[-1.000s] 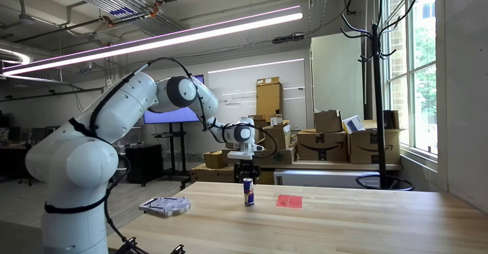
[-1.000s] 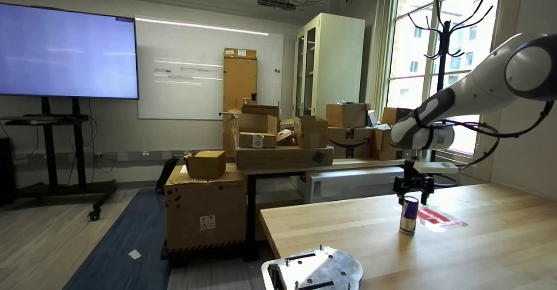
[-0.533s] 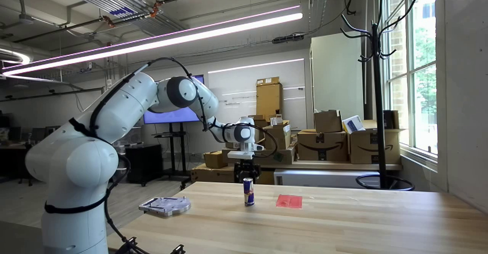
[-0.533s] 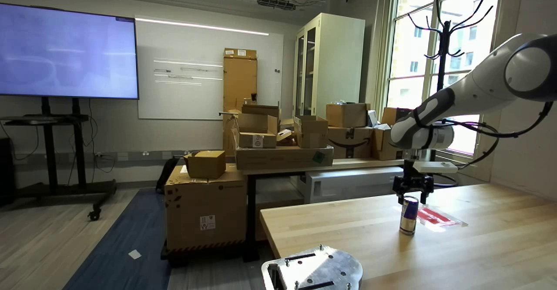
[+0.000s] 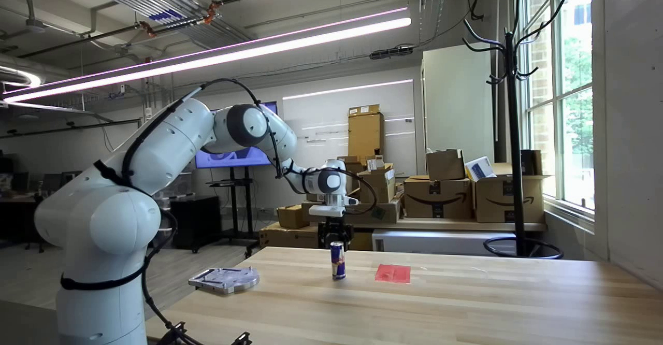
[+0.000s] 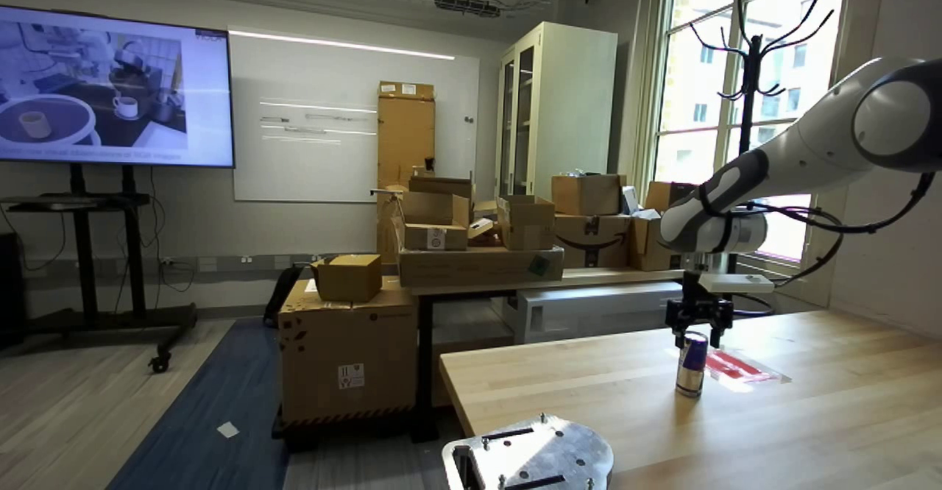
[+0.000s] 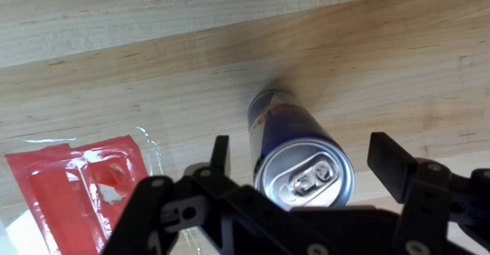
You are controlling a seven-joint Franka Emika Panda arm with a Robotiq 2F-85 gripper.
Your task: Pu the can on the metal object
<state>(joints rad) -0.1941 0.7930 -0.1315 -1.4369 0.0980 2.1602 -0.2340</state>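
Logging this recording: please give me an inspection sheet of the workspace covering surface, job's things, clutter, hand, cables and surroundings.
Surface: pale wooden table.
Job's things: can upright on the table; flat metal piece lies at the table's edge, any overhang unclear.
Clutter: red packet, apart from the can.
Hand: open, gaps showing on both sides of the can in the wrist view.
Cables: black cable strapped along the arm.
Surroundings: cardboard boxes, lit screen, coat rack, window.
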